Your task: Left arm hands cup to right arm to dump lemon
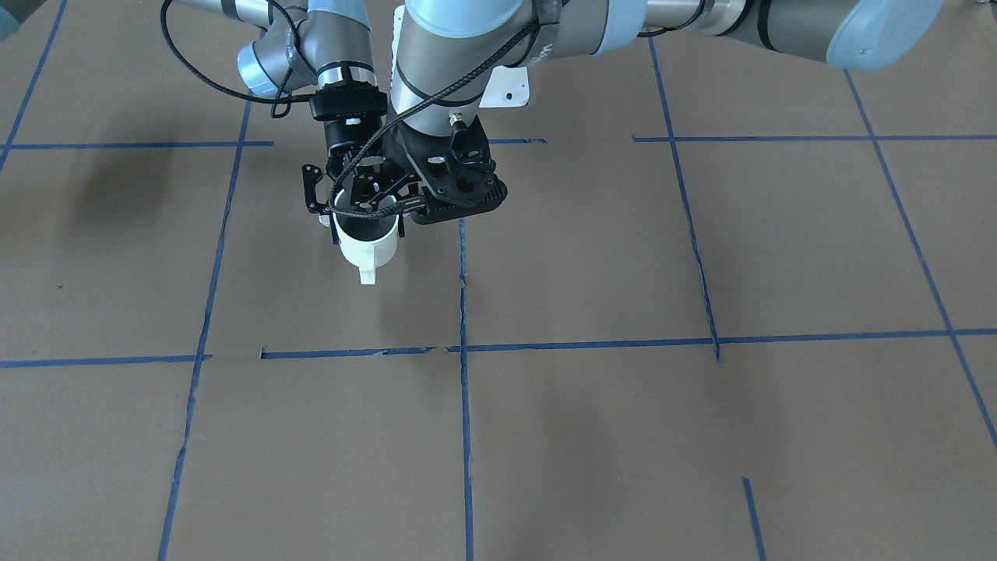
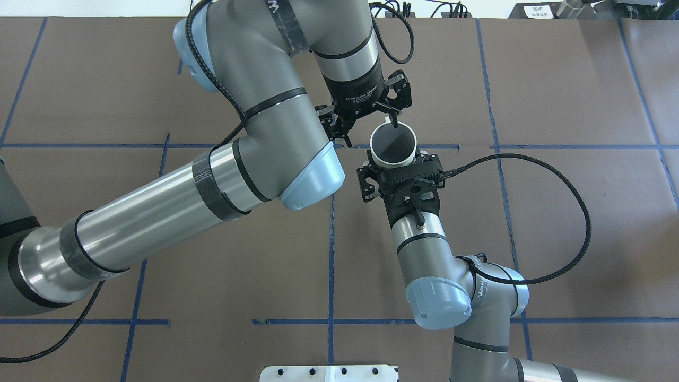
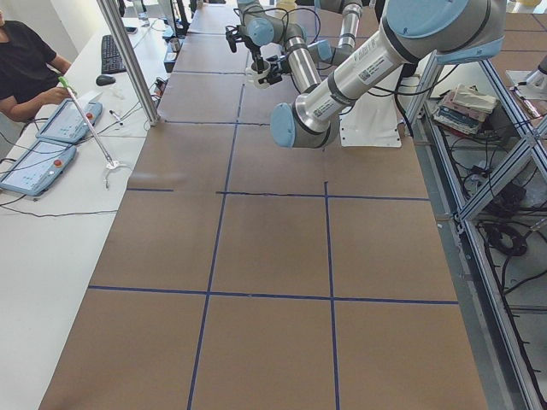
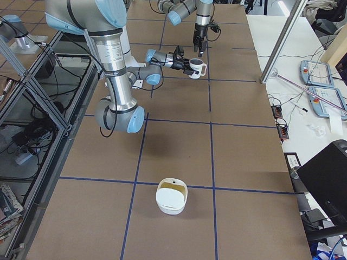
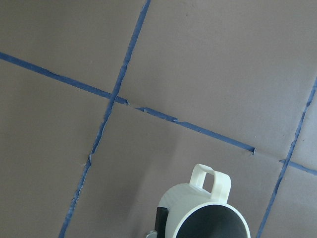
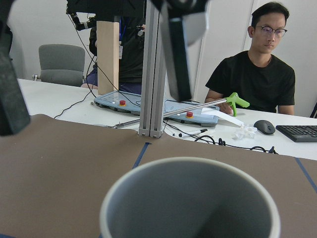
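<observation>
The off-white cup (image 2: 393, 144) hangs upright above the table, its handle (image 1: 366, 273) pointing away from the robot. My right gripper (image 2: 399, 170), the black cage-like one, comes in level from the robot's side and is shut on the cup's wall. My left gripper (image 2: 367, 124), the black linkage one, points straight down at the cup's far rim with its jaws spread. Its fingers (image 6: 181, 54) hang above the rim in the right wrist view. The left wrist view looks down on the cup (image 5: 198, 208). The cup's inside looks grey. No lemon shows in any view.
The brown table (image 1: 623, 436) carries a grid of blue tape lines. A white bowl (image 4: 172, 197) stands near the table's right end. Operators, tablets and a keyboard (image 3: 111, 51) are at the far bench. A white mount plate (image 2: 329, 373) sits at the robot's edge.
</observation>
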